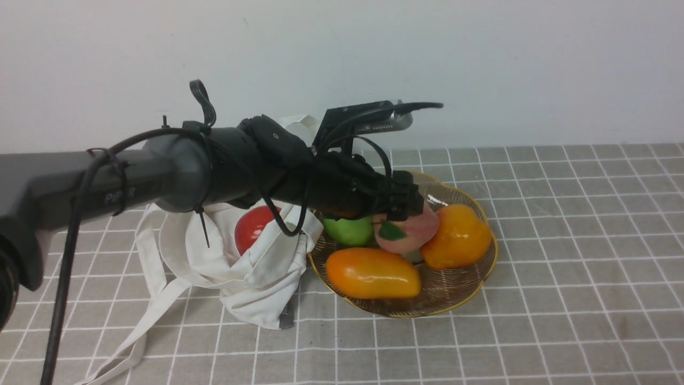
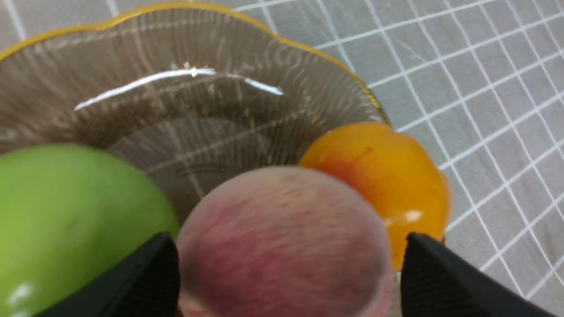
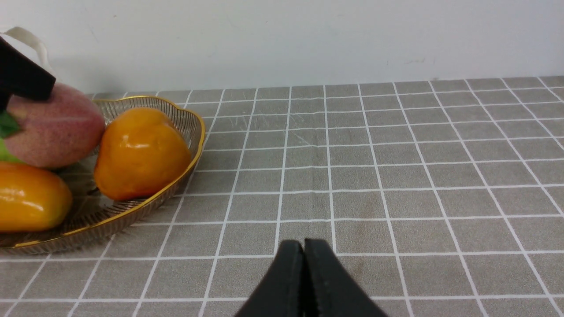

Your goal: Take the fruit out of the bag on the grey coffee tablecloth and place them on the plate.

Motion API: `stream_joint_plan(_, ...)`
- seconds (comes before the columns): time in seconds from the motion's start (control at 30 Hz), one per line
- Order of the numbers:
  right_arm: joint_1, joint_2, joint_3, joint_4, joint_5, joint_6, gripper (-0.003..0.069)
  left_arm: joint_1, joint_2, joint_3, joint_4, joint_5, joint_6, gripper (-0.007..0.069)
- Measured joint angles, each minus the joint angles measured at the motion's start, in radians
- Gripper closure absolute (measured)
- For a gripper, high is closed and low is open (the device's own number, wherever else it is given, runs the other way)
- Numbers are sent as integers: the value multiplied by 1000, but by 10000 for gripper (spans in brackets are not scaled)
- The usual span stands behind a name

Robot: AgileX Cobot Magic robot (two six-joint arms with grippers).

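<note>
My left gripper [image 1: 398, 211] reaches over the plate [image 1: 459, 289] and is open around the pink peach [image 1: 411, 231], one finger on each side of it. In the left wrist view the peach [image 2: 282, 237] fills the space between the black fingers [image 2: 154, 273], low over the ribbed glass plate [image 2: 176, 88]. The red round fruit [image 1: 254, 227] sits in the mouth of the off-white bag [image 1: 256, 283], left of the plate on the grey checked tablecloth [image 1: 561, 240]. My right gripper [image 3: 304, 251] is shut and empty, low over bare cloth to the right of the plate [image 3: 132, 211].
A green apple [image 1: 350, 231] and two orange mango-like fruits [image 1: 374, 272] [image 1: 459, 235] lie in the plate around the peach. The bag's long strap [image 1: 144, 326] trails toward the front left. A white wall stands close behind the table.
</note>
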Motion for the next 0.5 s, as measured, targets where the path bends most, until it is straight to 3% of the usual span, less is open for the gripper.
stream_joint_plan(0.5, 0, 0, 0, 0, 0, 0, 674, 32, -78, -9, 39, 7, 39, 55)
